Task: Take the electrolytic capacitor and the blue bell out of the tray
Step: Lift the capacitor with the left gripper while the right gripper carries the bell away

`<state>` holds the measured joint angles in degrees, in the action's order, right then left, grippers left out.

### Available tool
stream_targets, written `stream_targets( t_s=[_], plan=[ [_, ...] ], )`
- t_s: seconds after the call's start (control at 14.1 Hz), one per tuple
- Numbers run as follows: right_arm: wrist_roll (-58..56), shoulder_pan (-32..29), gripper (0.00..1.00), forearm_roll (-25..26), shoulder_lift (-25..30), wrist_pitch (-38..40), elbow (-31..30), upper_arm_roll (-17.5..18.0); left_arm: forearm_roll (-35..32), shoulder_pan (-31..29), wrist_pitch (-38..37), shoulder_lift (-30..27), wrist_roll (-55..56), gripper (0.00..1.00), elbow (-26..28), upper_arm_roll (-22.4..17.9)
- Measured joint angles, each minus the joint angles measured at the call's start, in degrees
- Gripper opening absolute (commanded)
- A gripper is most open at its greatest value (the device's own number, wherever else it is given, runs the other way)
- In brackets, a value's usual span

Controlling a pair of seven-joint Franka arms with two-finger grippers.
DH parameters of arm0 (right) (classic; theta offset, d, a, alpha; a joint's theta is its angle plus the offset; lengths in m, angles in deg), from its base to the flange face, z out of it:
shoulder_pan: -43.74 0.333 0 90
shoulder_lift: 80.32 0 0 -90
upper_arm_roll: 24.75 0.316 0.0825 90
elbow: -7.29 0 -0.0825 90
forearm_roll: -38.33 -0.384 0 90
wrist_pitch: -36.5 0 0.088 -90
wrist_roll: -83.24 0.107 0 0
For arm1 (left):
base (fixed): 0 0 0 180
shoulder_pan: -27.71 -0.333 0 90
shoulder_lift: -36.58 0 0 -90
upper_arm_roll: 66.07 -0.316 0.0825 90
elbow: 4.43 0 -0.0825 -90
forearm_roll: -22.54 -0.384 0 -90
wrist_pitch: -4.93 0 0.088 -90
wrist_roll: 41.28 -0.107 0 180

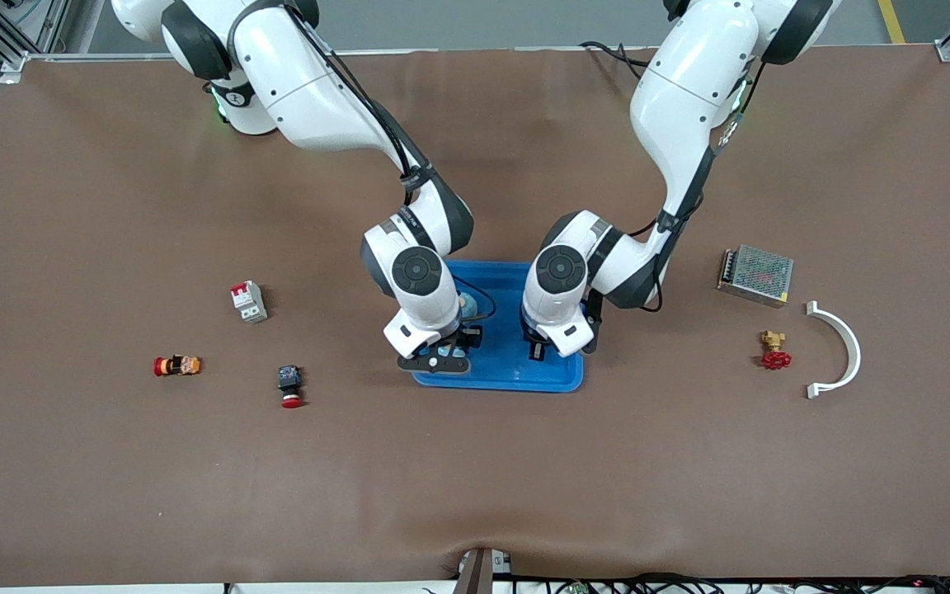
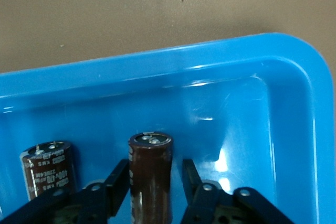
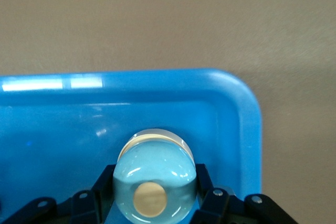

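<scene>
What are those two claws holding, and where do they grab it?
The right gripper clamps the bell by its dome sides, over the tray. The left gripper's fingers stand just apart from the capacitor, gripping nothing.

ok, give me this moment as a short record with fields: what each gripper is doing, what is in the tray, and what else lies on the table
left gripper: over the blue tray, fingers apart either side of a brown capacitor lying on its side
right gripper: in the tray, shut on the pale blue bell
also in tray: second capacitor
toward left arm's end: power supply, red valve, white bracket
toward right arm's end: circuit breaker, red push button
</scene>
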<state>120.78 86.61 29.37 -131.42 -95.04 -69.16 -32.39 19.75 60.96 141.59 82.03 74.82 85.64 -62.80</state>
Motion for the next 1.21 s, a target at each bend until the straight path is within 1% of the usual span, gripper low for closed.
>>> stream_targets(
  t_s=[0.07, 0.28, 0.5, 0.71, 0.93, 1.21],
  plan=[
    [0.00, -0.55, 0.39, 0.00, 0.56, 2.48, 0.67, -0.17, -0.04, 0.00, -0.04, -0.10, 0.00, 0.00, -0.15, 0.00],
    [-1.89, -3.58, 0.39, 0.00, 3.24, 11.20, 3.51, -0.27, -0.09, 0.01, -0.04, -0.08, 0.00, 0.00, -0.17, 0.00],
    [-8.76, -7.80, 0.39, -0.43, 6.89, 19.13, 5.44, -0.30, -0.09, 0.01, -0.04, -0.07, 0.00, 0.00, -0.30, 0.00],
    [-19.00, -13.15, 0.39, -0.93, 10.26, 24.65, 5.64, -0.44, -0.10, -0.02, 0.09, -0.07, 0.00, 0.00, -0.80, 0.00],
    [-30.86, -19.46, 0.39, -0.97, 12.16, 27.71, 5.66, -0.55, -0.10, -0.34, 0.12, -0.11, 0.00, 0.00, -2.13, -0.08],
    [-44.30, -26.11, 0.40, -0.96, 12.14, 27.91, 5.31, -0.64, -0.19, -0.65, 0.10, -0.30, -1.46, 0.00, -2.93, -0.25]
  ],
)
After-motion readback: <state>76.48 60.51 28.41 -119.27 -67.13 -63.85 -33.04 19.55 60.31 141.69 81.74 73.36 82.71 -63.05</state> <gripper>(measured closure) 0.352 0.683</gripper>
